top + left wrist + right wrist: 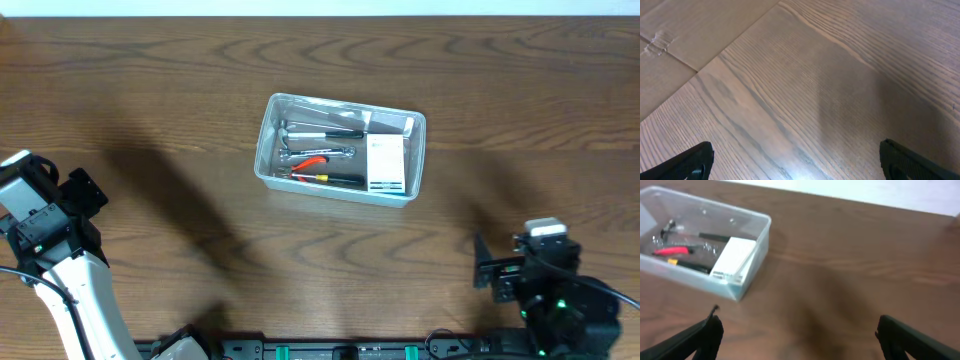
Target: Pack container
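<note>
Container [335,192] is sitting mid-surface [150,80], holding hand tools [320,160] and a white box [386,165], while left gripper [797,165] and right gripper [800,337] are hanging spread and empty, well apart from it, so packing is seemingly finishing, with no further pick apparently needed.

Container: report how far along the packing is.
Done: the hand tools and the white box lie inside the container. In hand: nothing; both arms' jaws stand open and empty, away from it. Left: apparently nothing, as no loose item shows on the table.
</note>
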